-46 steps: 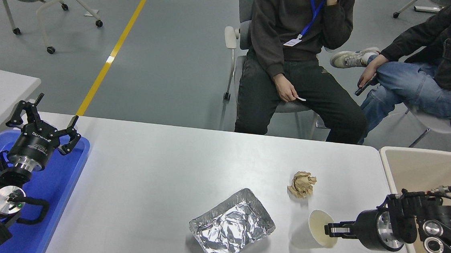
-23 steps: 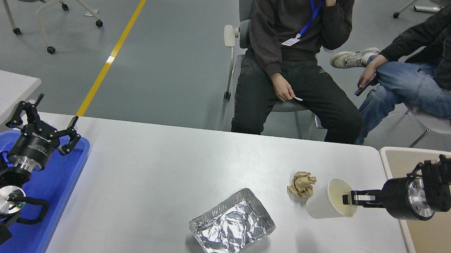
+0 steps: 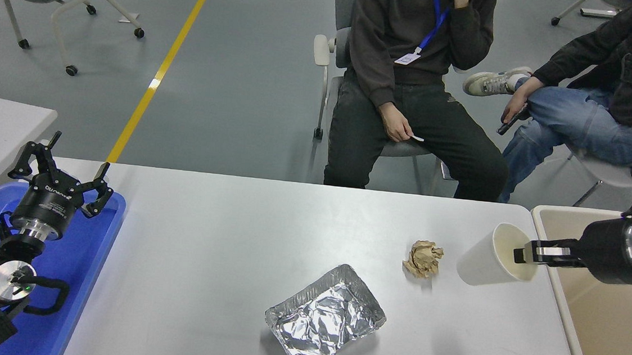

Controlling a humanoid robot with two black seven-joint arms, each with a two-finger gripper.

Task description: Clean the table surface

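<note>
Head view: table point(image 3: 221, 238) spanned the frame's lower half. Right gripper point(image 3: 525, 254), right edge, was clenched on the cup point(image 3: 487, 264) rim, raised; judged light, crushable. Left gripper point(image 3: 62, 171), lower left, was parked, splayed.

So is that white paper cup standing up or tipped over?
Tipped: the paper cup lies sideways, mouth facing right, its rim pinched by the right gripper. Its inside looks empty.

Blue tray point(image 3: 89, 261), foil pouch point(image 3: 324, 319), crumpled paper point(image 3: 423, 258), beige bin point(image 3: 614, 331).
</note>
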